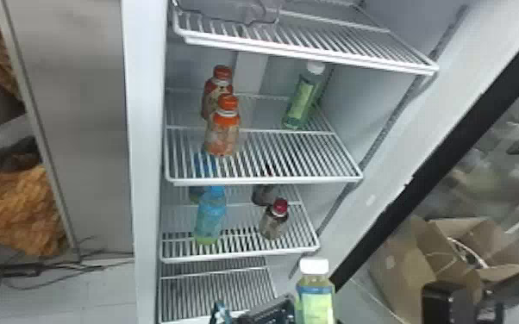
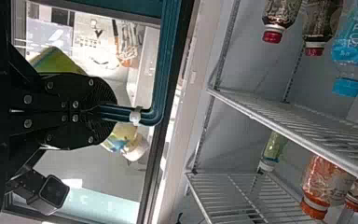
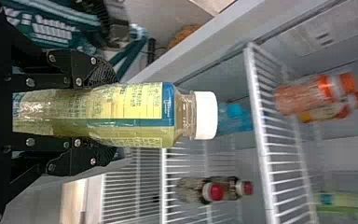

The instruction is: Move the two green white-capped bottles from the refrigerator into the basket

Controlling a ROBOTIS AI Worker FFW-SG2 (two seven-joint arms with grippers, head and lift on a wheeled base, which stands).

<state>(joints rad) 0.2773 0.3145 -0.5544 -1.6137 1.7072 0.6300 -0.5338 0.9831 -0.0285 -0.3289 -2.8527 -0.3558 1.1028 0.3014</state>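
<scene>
Right wrist view is showing the right gripper (image 1: 313,318) pinching a green white-capped bottle (image 3: 142,112), cap up, a finger pressing either side. Left wrist view is recording the left gripper (image 2: 100,111) pinching a teal handle (image 2: 156,60). Head view is placing the second green bottle (image 1: 301,101) far right on a shelf (image 1: 267,180), orange-capped bottles (image 1: 222,135) standing left, a cardboard box (image 1: 405,258) lying farther right.
</scene>
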